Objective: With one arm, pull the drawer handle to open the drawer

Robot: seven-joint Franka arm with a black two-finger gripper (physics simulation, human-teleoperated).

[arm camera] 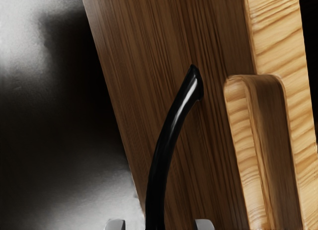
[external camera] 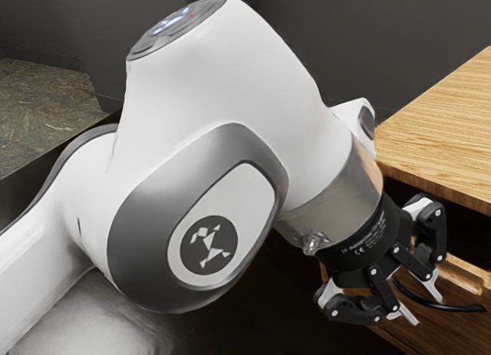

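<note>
A wooden cabinet (external camera: 430,136) stands at the exterior view's right, with its drawer front (external camera: 453,332) below the top board. A black curved handle (external camera: 449,303) is fixed on that front. My gripper (external camera: 418,294) reaches it from the exterior view's left, fingers spread, with the handle running between them. In the wrist view the handle (arm camera: 171,140) rises along the drawer front (arm camera: 144,66) and passes between my two grey fingertips (arm camera: 115,224), with a gap on each side. The gripper (arm camera: 159,225) is open around the handle. How far the drawer stands out I cannot tell.
My own white arm (external camera: 199,179) takes up most of the exterior view. A lighter wooden side panel (arm camera: 278,66) and a rounded wooden piece (arm camera: 253,140) flank the drawer front. A dark gap (external camera: 460,225) lies under the cabinet top. Dark floor lies to the exterior view's left.
</note>
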